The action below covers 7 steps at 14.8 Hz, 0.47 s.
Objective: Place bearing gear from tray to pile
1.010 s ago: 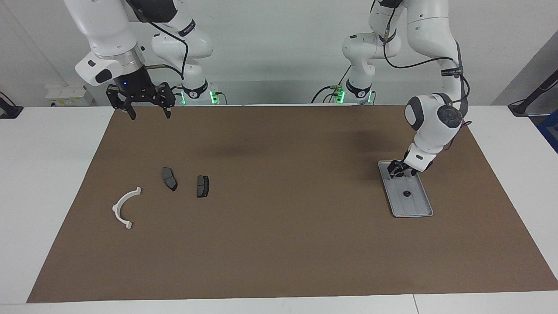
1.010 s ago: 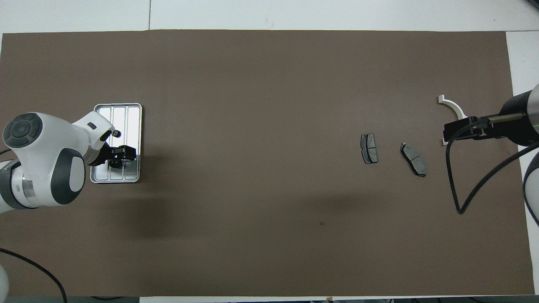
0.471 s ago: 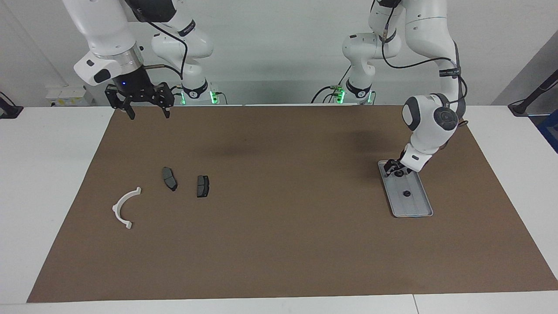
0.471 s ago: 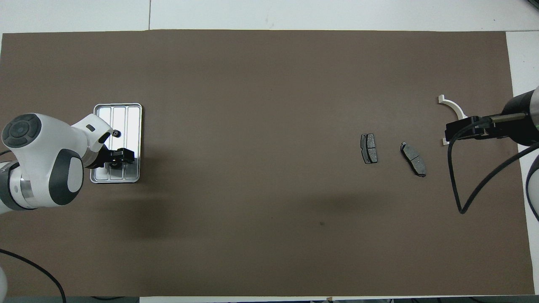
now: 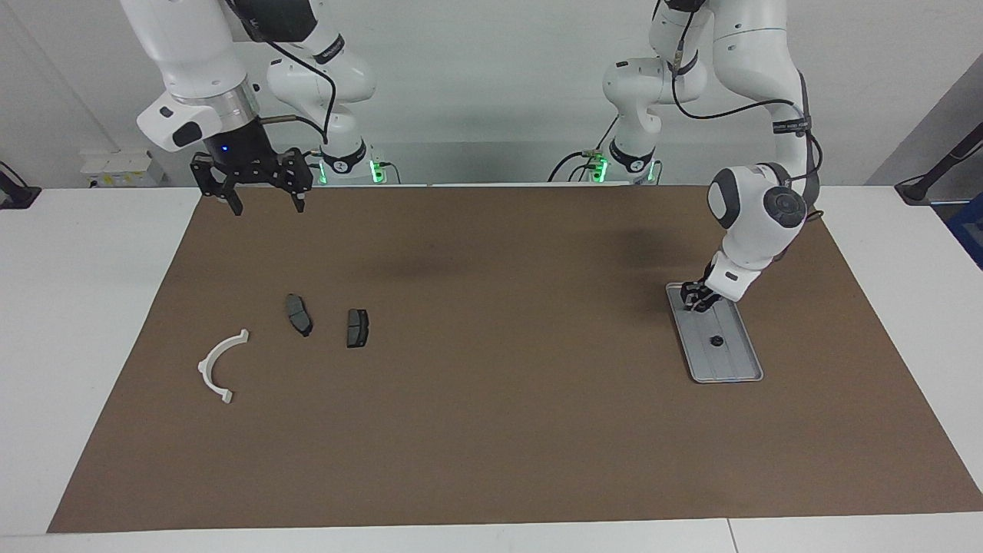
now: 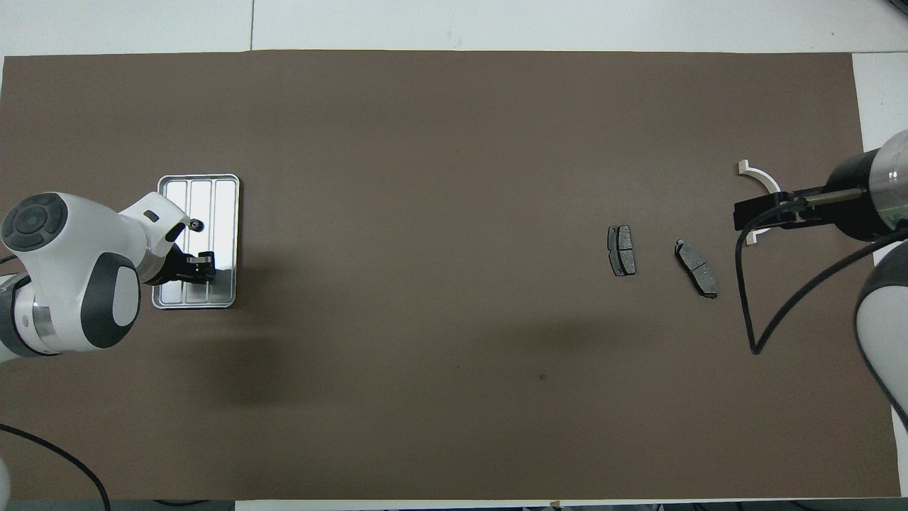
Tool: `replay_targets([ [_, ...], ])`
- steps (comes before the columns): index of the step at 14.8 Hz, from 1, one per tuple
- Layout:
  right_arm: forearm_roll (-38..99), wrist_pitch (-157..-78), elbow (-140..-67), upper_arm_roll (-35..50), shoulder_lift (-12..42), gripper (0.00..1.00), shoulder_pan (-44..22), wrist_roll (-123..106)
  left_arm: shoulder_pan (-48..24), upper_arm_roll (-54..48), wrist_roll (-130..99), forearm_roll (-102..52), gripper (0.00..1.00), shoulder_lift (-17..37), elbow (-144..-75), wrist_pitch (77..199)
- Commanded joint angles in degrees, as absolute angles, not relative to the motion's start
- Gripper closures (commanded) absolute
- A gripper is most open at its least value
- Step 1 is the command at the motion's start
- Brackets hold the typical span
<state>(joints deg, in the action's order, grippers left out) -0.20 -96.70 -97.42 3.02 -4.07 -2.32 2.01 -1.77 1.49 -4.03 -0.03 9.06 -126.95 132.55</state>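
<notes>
One small dark bearing gear (image 5: 716,341) (image 6: 196,225), round and flat, lies near the middle of the tray (image 5: 733,362) (image 6: 213,190), apart from the fingers and farther from the robots than they are; the left gripper (image 5: 695,301) (image 6: 203,265) is down at the tray's end nearest the robots, its fingers about half open and still closing; whether they pinch anything cannot be told. The tray is silver metal, rectangular with rounded corners, a raised rim and lengthwise ridges; it sits on a matte brown mat (image 5: 491,430) toward the left arm's end of the tabletop (image 5: 92,307). The pile lies toward the right arm's end: a white semicircular plastic bracket (image 5: 206,361) (image 6: 759,172) and two dark grey pads (image 5: 298,315) (image 6: 621,250), all well apart from one another. The right gripper (image 5: 265,201) (image 6: 762,213) waits raised over the mat's edge nearest the robots, fingers spread and holding nothing. A broad bare stretch of mat separates tray and pile; white tabletop borders the mat at both ends.
</notes>
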Motion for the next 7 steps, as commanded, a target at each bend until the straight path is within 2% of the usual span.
replay_targets([
  [1,1.3,-103.5,-105.3,3.0,-6.0,0.0,-3.9,2.1,-1.5,1.7,-4.6,-0.4,1.0,8.7,-124.9,129.7],
  [5,1.6,-113.0,-112.8,3.0,-4.5,0.0,-5.9,9.6,-3.2,1.6,-8.3,-3.6,1.0,9.8,-109.6,116.1],
  [7,1.6,-115.1,-113.6,3.0,-2.2,0.0,-6.1,10.6,-10.9,1.7,-23.7,-3.9,1.0,10.4,-106.1,114.2],
])
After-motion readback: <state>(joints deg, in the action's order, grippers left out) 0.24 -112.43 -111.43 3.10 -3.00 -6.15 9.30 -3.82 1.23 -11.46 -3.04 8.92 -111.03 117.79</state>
